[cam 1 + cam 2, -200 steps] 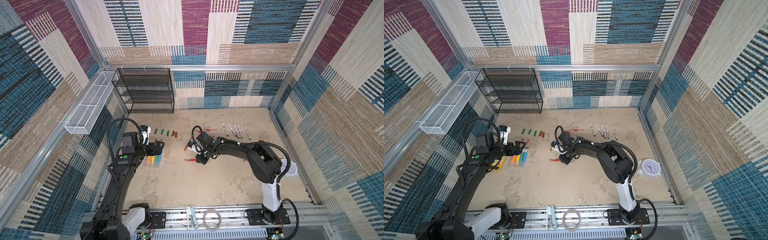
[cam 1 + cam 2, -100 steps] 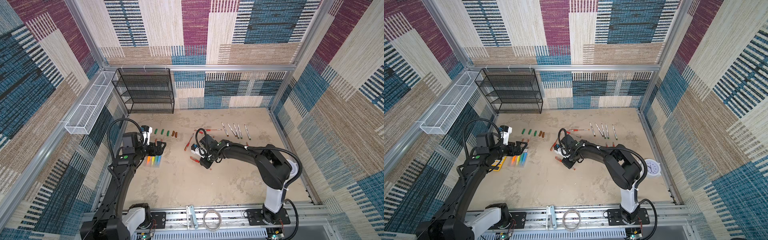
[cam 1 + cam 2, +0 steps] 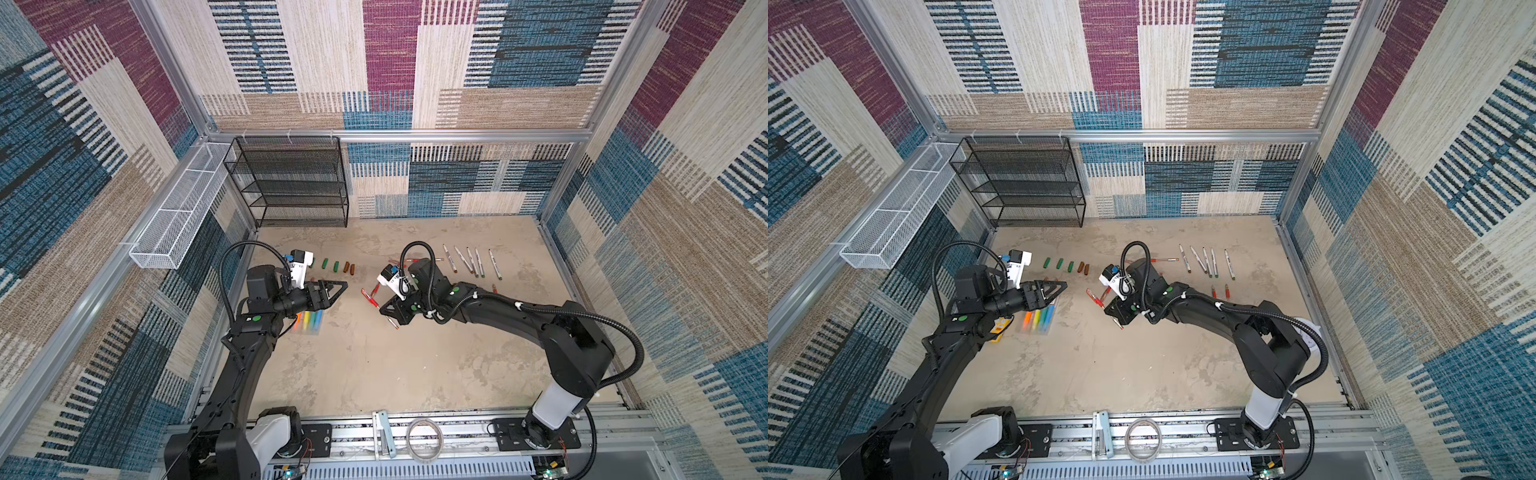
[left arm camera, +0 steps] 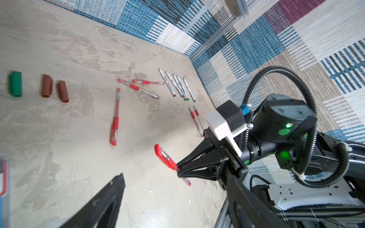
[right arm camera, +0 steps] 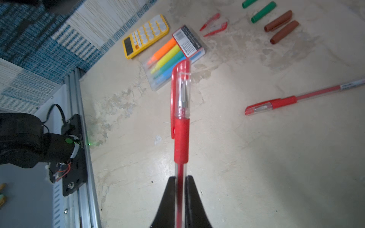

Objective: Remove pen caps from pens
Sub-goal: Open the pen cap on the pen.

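in both top views my right gripper [image 3: 385, 311] pinches a capped red pen [image 3: 370, 297] over the middle of the table [image 3: 374, 370], my left gripper [image 3: 340, 287] hangs spread and empty opposite, and five white pens [image 3: 471, 261] lie bare at the far right. the left wrist shows a green cap [image 4: 15, 83] and brown caps [image 4: 47, 85] loose, yet another capped pen [image 4: 115, 118] on the table. from the right wrist the held pen's cap [image 5: 180, 86] is still on and two red caps [image 5: 213, 24] lie by the highlighter pack [image 5: 169, 65], so i judge us past half, a few red pens left.
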`<state>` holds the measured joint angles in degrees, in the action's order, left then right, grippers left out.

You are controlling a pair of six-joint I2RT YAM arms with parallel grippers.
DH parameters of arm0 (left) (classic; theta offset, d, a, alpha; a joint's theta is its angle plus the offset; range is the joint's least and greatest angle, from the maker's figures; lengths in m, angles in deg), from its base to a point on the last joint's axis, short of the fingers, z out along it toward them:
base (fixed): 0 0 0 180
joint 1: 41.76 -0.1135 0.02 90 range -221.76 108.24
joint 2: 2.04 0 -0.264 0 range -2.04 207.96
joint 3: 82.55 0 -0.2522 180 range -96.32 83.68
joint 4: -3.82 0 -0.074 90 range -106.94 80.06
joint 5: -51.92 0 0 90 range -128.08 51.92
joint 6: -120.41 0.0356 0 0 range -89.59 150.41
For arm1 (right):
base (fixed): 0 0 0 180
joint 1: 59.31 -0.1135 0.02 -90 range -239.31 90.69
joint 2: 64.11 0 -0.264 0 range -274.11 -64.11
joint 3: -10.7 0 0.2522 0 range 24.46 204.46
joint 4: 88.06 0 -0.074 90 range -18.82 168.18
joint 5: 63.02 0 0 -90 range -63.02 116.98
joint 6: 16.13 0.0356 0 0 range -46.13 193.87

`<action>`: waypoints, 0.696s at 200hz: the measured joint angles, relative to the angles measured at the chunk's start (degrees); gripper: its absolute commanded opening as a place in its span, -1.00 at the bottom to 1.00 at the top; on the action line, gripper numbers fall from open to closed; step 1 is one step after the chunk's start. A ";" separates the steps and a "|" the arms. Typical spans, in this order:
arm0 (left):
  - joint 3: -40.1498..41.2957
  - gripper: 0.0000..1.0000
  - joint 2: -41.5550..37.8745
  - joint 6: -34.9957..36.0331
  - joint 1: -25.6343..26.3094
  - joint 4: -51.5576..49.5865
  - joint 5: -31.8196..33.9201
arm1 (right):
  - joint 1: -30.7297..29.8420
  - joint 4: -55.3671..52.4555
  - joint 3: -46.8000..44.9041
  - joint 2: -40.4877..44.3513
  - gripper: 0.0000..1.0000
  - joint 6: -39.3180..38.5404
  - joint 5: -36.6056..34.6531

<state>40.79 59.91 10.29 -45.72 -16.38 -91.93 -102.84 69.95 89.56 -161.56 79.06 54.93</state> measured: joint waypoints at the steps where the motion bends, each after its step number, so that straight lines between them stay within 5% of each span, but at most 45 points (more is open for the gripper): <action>1: 0.02 0.65 0.04 -0.24 0.00 0.17 -0.20 | 0.00 0.37 -0.11 0.13 -0.90 0.24 0.22; 61: 1.44 0.34 1.90 -5.35 1.49 5.38 -2.21 | -2.34 10.99 -2.05 2.75 -0.90 6.80 5.38; 139: 1.46 -0.34 3.41 -7.10 3.08 7.26 -2.12 | -4.46 13.53 -0.63 0.92 -0.92 8.02 6.03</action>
<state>42.25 63.32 3.18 -42.64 -9.12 -94.05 -107.29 83.48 88.93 -160.64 87.09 60.96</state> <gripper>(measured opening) 0.385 0.099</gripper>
